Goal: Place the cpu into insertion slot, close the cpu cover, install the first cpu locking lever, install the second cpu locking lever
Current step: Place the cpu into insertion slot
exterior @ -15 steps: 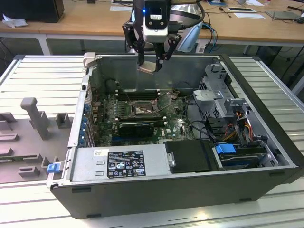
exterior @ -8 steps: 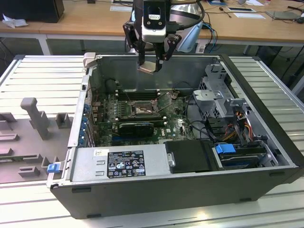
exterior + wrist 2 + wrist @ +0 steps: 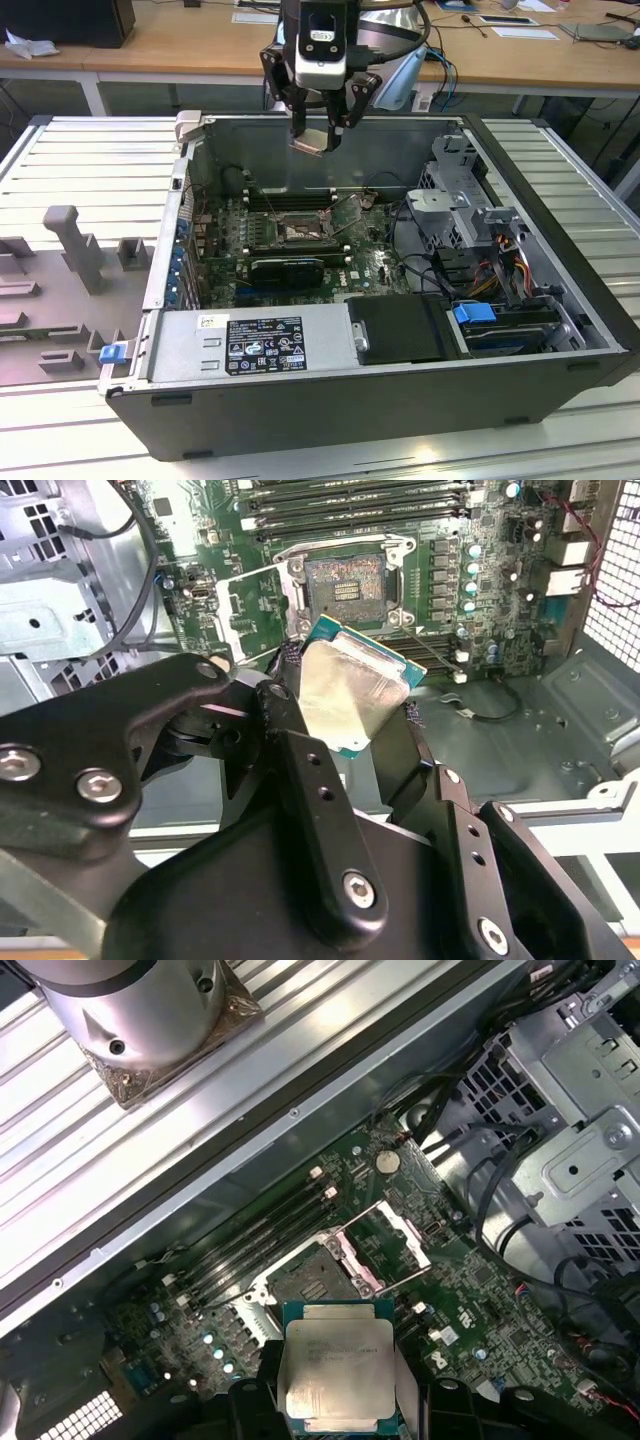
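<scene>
My gripper point(image 3: 318, 135) hangs above the open computer case, near its back wall, shut on the cpu point(image 3: 310, 143). The cpu point(image 3: 350, 695) is a flat square chip with a pale silver top, and it sits tilted between the black fingers point(image 3: 290, 705). Below it on the green board lies the insertion slot point(image 3: 298, 232), a dark-framed socket with a brownish pin field point(image 3: 347, 583). Nothing sits in the slot point(image 3: 305, 1280). The cpu cover point(image 3: 245, 610) is swung open beside the slot, its silver frame point(image 3: 395, 1240) raised. The cpu point(image 3: 338, 1365) is well above the slot.
Long black memory slots point(image 3: 350, 500) run along the socket. A labelled power supply point(image 3: 265, 345) and a black box point(image 3: 400, 328) fill the case's near side. A metal drive cage point(image 3: 455, 200) with cables stands at the exterior view's right. Grey fixtures point(image 3: 75, 245) lie outside the case.
</scene>
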### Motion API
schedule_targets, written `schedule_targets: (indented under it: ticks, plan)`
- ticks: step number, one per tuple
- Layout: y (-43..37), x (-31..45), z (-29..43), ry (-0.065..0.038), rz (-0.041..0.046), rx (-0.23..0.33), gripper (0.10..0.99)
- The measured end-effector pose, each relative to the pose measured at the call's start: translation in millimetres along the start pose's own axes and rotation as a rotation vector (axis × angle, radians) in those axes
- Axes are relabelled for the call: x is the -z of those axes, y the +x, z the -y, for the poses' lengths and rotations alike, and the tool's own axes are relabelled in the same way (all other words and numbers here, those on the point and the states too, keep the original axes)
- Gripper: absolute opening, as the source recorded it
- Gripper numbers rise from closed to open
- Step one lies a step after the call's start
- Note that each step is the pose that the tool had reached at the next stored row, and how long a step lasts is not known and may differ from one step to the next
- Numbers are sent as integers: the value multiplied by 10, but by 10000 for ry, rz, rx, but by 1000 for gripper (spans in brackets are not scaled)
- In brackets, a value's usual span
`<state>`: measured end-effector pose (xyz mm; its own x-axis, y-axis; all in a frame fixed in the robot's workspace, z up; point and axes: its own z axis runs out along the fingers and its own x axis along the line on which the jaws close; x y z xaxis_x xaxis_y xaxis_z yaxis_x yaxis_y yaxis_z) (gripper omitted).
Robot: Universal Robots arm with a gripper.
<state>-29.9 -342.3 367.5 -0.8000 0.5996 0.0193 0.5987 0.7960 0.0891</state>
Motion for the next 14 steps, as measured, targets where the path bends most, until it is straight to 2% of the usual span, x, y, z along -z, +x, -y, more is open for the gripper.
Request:
schedule_targets:
  ticks: [14]
  plan:
    - [0,0,0,-15,76,-853,525]
